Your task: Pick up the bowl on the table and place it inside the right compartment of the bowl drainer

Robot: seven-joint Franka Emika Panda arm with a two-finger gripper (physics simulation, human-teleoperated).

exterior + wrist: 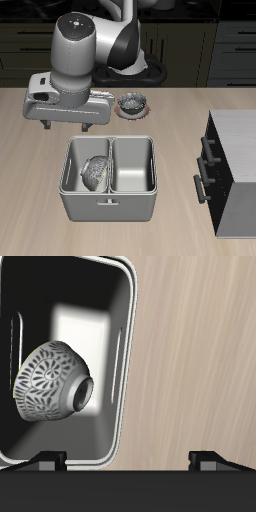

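Bowl (97, 172) tipped in drainer well | hand (68, 124) above, fingers apart, empty

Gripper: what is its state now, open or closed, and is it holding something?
Gripper: open, holding nothing; the bowl lies tipped on its side in a well of the bowl drainer.
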